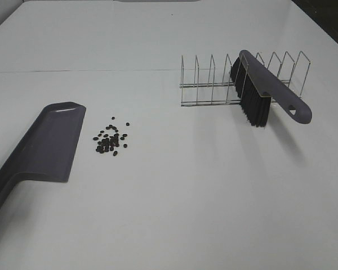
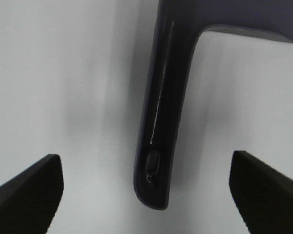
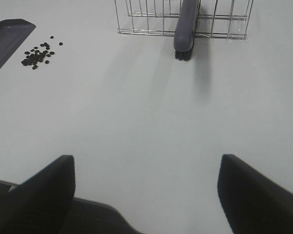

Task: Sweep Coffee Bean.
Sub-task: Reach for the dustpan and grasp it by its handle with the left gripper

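A small pile of dark coffee beans (image 1: 111, 138) lies on the white table, left of centre; it also shows in the right wrist view (image 3: 37, 54). A purple-grey dustpan (image 1: 47, 143) lies flat just left of the beans, its handle (image 2: 158, 126) pointing to the near left. A purple brush with black bristles (image 1: 259, 93) stands propped in a wire rack (image 1: 214, 84) at the back right; it also shows in the right wrist view (image 3: 185, 27). My left gripper (image 2: 146, 187) is open, hovering over the dustpan handle's end. My right gripper (image 3: 146, 187) is open and empty, near the table's front edge.
The white table (image 1: 174, 197) stretches around the objects, with a seam across its back. The table's dark front edge (image 3: 88, 214) shows below the right gripper.
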Controlling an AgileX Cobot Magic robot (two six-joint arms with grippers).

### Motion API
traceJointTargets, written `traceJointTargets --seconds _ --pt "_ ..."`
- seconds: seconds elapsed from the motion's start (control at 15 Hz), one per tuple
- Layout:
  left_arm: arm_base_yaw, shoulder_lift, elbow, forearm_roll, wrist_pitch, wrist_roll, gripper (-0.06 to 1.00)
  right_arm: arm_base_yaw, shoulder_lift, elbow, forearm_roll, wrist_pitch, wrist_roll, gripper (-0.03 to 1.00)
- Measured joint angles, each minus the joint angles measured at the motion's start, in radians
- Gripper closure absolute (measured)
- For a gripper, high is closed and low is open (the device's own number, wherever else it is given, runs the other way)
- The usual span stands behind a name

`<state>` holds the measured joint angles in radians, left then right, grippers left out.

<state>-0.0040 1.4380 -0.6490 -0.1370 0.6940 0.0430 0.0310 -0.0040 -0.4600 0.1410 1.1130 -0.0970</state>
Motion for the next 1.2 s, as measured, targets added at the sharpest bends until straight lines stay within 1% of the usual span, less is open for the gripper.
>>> traceJointTargets --seconds 0.33,0.4,0.47,0.73,1.07,1.13,1.2 --pt "-0.006 0.198 -0.123 -0.001 0.012 0.014 0.1 0.0 0.0 0.0 0.0 0.0 0.0 0.22" --pt "-0.025 0.235 -0.151 0.011 0.026 0.017 0.1 0.0 0.0 0.0 0.0 0.0 0.0 0.22" --pt "-0.076 0.294 -0.198 0.024 0.032 0.01 0.1 0.0 0.0 0.0 0.0 0.0 0.0 0.22" --pt "-0.121 0.381 -0.222 0.023 0.012 -0.058 0.1 0.0 0.0 0.0 0.0 0.0 0.0 0.22" --pt "-0.121 0.457 -0.224 0.024 -0.024 -0.073 0.1 0.0 0.0 0.0 0.0 0.0 0.0 0.22" --pt "-0.121 0.461 -0.226 0.024 -0.033 -0.078 0.11 0.0 0.0 0.0 0.0 0.0 0.0 0.22" --pt "-0.121 0.465 -0.228 0.028 -0.052 -0.084 0.17 0.0 0.0 0.0 0.0 0.0 0.0 0.22"
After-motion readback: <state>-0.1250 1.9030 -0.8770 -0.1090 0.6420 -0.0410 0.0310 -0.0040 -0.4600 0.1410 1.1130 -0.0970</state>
